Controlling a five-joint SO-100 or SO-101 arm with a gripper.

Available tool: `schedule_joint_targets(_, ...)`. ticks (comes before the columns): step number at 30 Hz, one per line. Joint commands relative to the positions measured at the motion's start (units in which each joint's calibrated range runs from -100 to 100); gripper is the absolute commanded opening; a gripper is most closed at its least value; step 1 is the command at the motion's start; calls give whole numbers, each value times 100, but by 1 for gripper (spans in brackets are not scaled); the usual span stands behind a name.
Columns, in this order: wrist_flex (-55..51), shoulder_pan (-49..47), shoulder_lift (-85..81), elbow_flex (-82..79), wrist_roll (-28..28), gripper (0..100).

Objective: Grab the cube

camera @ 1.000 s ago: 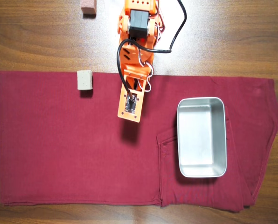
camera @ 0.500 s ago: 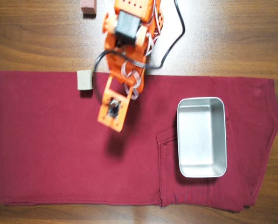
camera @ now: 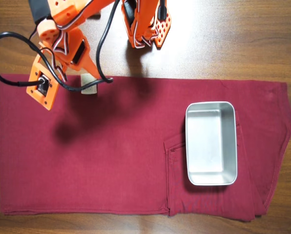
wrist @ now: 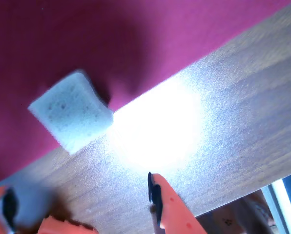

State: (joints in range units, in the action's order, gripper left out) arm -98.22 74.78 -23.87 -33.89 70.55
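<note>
The cube (wrist: 72,116) is a small pale beige-grey block lying at the edge of the dark red cloth (wrist: 48,44), where the cloth meets the wooden table. In the wrist view my gripper (wrist: 79,192) is open, with one orange finger (wrist: 172,209) at the bottom right and the other at the bottom left corner. The cube lies just beyond the fingertips, not touching them. In the overhead view the cube (camera: 89,85) shows at the cloth's upper left edge, partly covered by my gripper (camera: 86,76) and a black cable.
A metal tray (camera: 233,146) stands empty on the right half of the red cloth (camera: 111,156). The arm's base (camera: 145,22) is at the top on the wooden table (camera: 233,39). A bright glare lies on the wood beside the cube.
</note>
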Motion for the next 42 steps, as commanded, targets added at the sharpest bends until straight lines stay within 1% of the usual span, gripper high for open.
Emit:
schedule_joint_targets(1, 587, -40, 234, 107, -88, 38)
schedule_joint_targets(3, 1030, -136, 527, 89, -190, 39)
schedule_joint_targets(8, 1417, -769, 723, -294, -664, 39)
schedule_joint_targets(14, 1952, -865, 678, -931, -718, 37)
schedule_joint_targets(16, 2090, -846, 714, -1040, -752, 32)
schedule_joint_targets(17, 2118, -846, 723, -1104, -781, 27)
schedule_joint_targets(19, 2256, -875, 705, -1204, -816, 3)
schedule_joint_targets(20, 2330, -884, 678, -1250, -840, 0)
schedule_joint_targets(22, 2320, -1115, 412, -1322, -884, 0)
schedule_joint_targets(23, 2127, -1460, 30, -1195, -923, 0)
schedule_joint_targets(24, 1832, -2017, -378, -904, -1035, 0)
schedule_joint_targets(26, 1426, -3783, -1008, -248, -1597, 0)
schedule_joint_targets(28, 1675, -6000, -1150, 198, -2286, 0)
schedule_joint_targets(31, 1988, -8821, -307, 963, -2701, 0)
schedule_joint_targets(33, 2440, -10165, 57, 972, -2857, 0)
schedule_joint_targets(35, 2634, -11086, 368, 972, -2940, 0)
schedule_joint_targets(37, 2698, -11595, 572, 972, -2974, 0)
schedule_joint_targets(42, 2726, -11652, 882, 1008, -2945, 0)
